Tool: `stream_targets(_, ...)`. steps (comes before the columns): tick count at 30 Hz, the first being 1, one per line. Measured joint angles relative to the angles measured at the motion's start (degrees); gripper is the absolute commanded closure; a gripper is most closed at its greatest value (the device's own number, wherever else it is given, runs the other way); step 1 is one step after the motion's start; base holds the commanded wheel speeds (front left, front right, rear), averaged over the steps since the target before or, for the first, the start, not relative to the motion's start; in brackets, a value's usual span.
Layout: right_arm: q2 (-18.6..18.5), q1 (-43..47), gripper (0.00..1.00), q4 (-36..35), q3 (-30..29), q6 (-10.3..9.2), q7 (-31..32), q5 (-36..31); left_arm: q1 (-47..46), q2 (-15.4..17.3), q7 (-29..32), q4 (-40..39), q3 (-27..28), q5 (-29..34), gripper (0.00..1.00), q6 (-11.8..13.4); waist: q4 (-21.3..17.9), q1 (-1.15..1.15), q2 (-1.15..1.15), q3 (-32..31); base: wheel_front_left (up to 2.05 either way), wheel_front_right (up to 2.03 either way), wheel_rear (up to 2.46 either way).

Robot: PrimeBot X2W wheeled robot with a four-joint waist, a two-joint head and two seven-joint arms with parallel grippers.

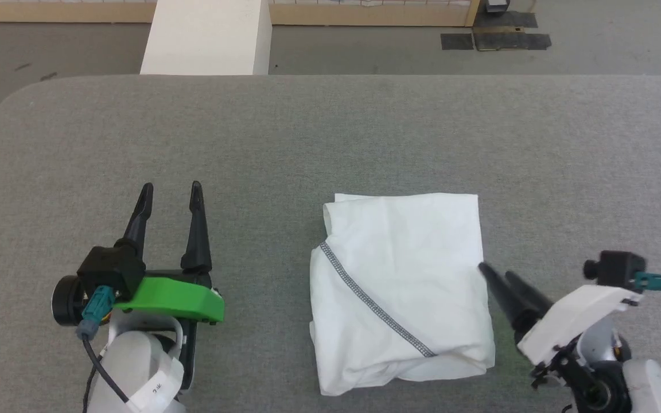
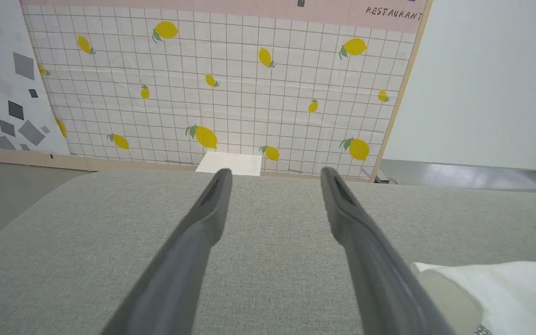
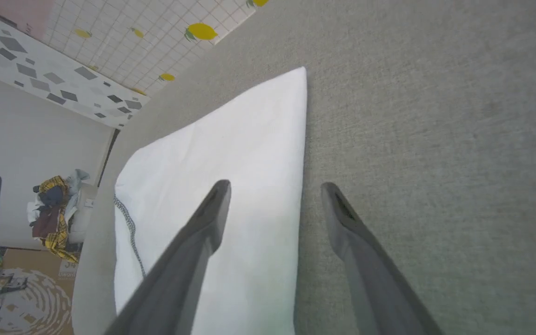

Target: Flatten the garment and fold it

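Note:
The white garment (image 1: 402,287) lies folded into a rough rectangle on the grey table, a dark zigzag seam (image 1: 373,307) running diagonally across it. My right gripper (image 1: 494,274) is open at the garment's right edge, with one finger above the cloth and the other above the table in the right wrist view (image 3: 275,186); the garment (image 3: 231,186) spreads under it there. My left gripper (image 1: 171,192) stands open over bare table well to the left of the garment, holding nothing. In the left wrist view the gripper (image 2: 275,173) points at the far table edge, and a garment corner (image 2: 505,288) shows at lower right.
The grey cloth-covered table (image 1: 330,132) extends wide around the garment. A white box (image 1: 207,37) stands beyond the far edge. A lemon-patterned wall panel (image 2: 231,83) lies behind it. A pile of clothes (image 3: 56,209) sits on the floor off the table's side.

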Motion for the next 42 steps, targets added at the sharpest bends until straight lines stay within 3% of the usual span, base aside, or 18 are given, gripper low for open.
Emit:
stream_targets(7, 0.0, -2.05, 0.0, 4.66, 3.47, 0.0, 6.53, 2.71, 0.0, 0.0, 0.0, 0.21, -0.1, 0.01, 0.0, -0.08, 0.94, 0.0, 0.0, 0.21, 0.0, 0.0, 0.0)
stream_targets(8, -0.03, -2.32, 0.22, 5.05, 4.03, 0.0, 8.08, 2.7, 0.01, 0.0, 0.0, 0.26, -0.14, 0.01, 0.0, -0.07, 1.01, 0.0, 0.0, 0.15, 0.0, 0.0, 0.0)
stream_targets(10, -0.05, -2.41, 0.95, 5.15, 4.42, 0.0, 10.31, 1.89, 0.03, 0.0, 0.0, 0.3, -0.19, 0.0, 0.0, -0.07, 1.05, 0.0, 0.0, 0.01, 0.0, 0.0, 0.0)
stream_targets(11, -0.05, -2.41, 1.0, 5.01, 4.43, 0.0, 11.33, 0.79, 0.09, 0.0, 0.0, 0.31, -0.2, 0.0, 0.0, -0.07, 1.02, 0.0, 0.0, -0.06, 0.0, 0.0, 0.0)
stream_targets(15, -0.04, -2.46, 1.0, 3.27, 3.8, 0.0, 14.6, -3.76, 0.31, 0.0, 0.0, 0.27, -0.14, 0.0, 0.0, -0.05, 0.53, 0.0, 0.0, -0.17, 0.0, 0.0, 0.0)
stream_targets(21, -1.25, -3.81, 1.0, -1.36, 5.37, 0.02, 19.5, -15.78, 0.52, 0.0, 0.0, 0.04, 0.38, 0.43, 0.0, -0.08, -1.66, 0.0, 0.0, -0.05, 0.0, 0.0, 0.0)
stream_targets(27, -12.24, -7.48, 1.0, -2.98, 9.31, 0.03, 20.7, -25.6, 0.42, 0.31, -0.02, -1.38, 1.18, 1.0, 0.0, -0.52, -5.39, 0.0, 0.0, 0.73, 0.0, 0.0, 0.0)
stream_targets(33, -21.28, -12.65, 1.0, 0.34, 9.76, 0.04, 15.43, -32.25, -1.31, 0.87, -0.04, -3.52, 0.82, 2.89, 0.0, -0.59, -10.0, 0.0, 0.0, 2.86, 0.0, 0.0, 0.0)
stream_targets(42, -28.54, -22.63, 1.0, 13.51, 11.11, 0.05, 3.9, -41.44, -6.43, 3.54, 0.09, -6.27, 0.15, 4.31, 0.0, -1.01, -15.26, 0.0, 0.0, 9.43, 0.0, 0.0, 0.0)
